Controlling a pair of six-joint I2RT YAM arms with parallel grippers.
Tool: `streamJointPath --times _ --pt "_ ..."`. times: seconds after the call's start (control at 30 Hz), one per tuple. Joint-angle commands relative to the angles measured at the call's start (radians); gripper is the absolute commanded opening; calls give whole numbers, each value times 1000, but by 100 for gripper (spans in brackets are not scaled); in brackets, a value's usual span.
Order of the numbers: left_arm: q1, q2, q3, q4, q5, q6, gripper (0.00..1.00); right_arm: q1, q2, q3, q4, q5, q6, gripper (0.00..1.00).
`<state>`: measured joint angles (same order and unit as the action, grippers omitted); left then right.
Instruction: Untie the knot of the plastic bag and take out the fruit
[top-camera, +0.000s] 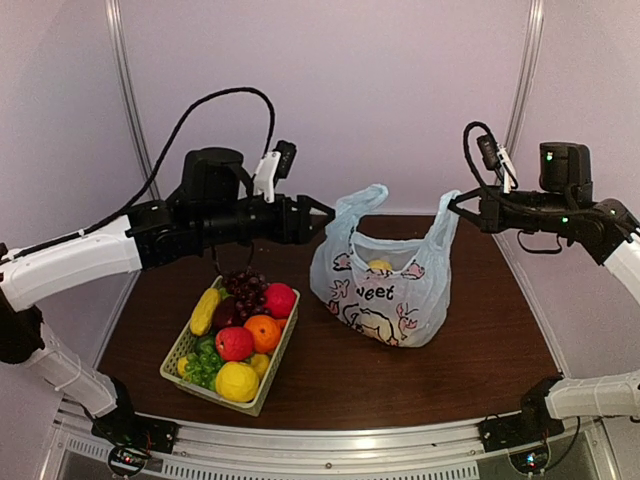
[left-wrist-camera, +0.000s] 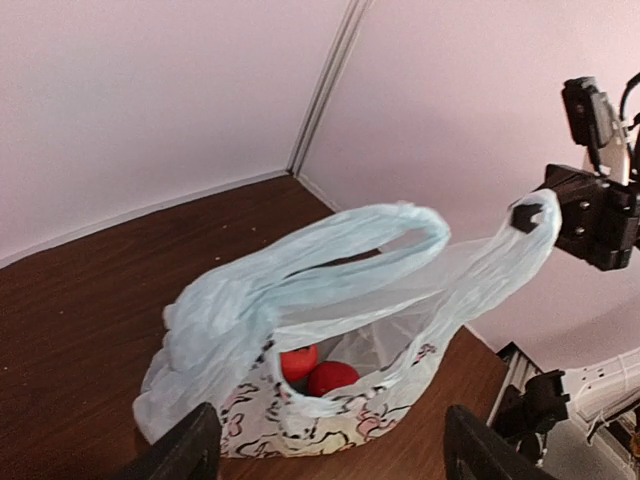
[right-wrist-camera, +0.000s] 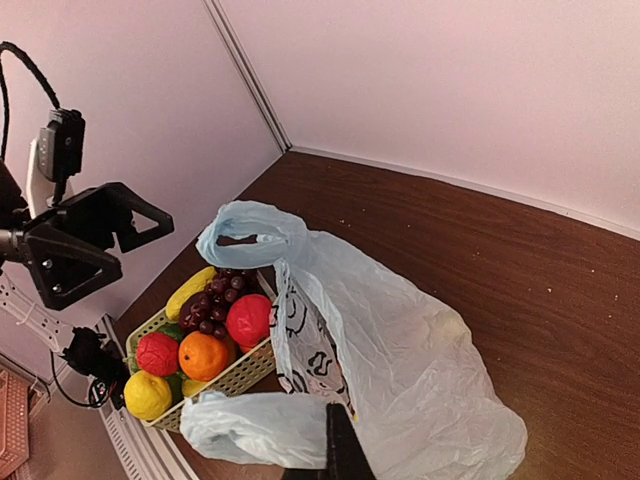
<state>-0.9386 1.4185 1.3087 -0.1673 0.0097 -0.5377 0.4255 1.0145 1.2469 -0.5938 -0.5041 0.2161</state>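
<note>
Brown table (top-camera: 480, 330) holds the bag (top-camera: 385, 285) at centre, looking untied, right gripper (top-camera: 455, 203) clamped on its 2 o'clock handle (left-wrist-camera: 480, 270), left gripper (top-camera: 325, 215) spread wide at 10 o'clock; next, probably grip the other handle with the left.

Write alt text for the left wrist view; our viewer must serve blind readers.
A pale blue plastic bag sits open on a dark wooden table, two red fruit showing inside. The right gripper holds one handle stretched upward; the other loops free. The left gripper is wide open at the bottom edge.
</note>
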Motion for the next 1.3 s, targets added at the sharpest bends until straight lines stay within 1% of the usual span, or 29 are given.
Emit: streamJointPath --times 0.0,0.07,0.23,0.3,0.37,0.47,0.6,0.77,0.9,1.0,1.13,1.2,1.27 --pt "-118 67 126 3 -167 94 83 2 -20 -18 52 -35 28 0" --pt "-159 101 164 -2 -254 132 89 2 -18 -18 52 -38 27 0" --pt "-227 210 272 -36 -468 218 97 5 -16 -23 54 -45 26 0" --pt "-242 256 320 -53 -518 249 98 4 -17 -28 58 -47 28 0" --pt "-247 294 355 -55 -538 264 98 5 -17 -36 61 -48 32 0" --pt "-247 341 402 -60 -578 271 97 7 -17 -43 63 -52 33 0" --pt "-247 402 477 -77 -664 291 97 7 -21 -57 65 -55 35 0" --pt "-246 468 567 -90 -747 341 98 9 -32 -80 78 -55 50 0" --pt "-247 519 632 -76 -756 389 97 9 -41 -99 94 -58 64 0" --pt "-245 549 653 -51 -654 431 97 10 -42 -103 94 -58 67 0" --pt "-244 574 653 -27 -551 446 97 10 -41 -98 87 -56 65 0" --pt "-244 588 659 -25 -519 454 97 10 -39 -98 86 -57 62 0" --pt "-244 604 669 -26 -517 458 97 10 -37 -100 88 -58 64 0"
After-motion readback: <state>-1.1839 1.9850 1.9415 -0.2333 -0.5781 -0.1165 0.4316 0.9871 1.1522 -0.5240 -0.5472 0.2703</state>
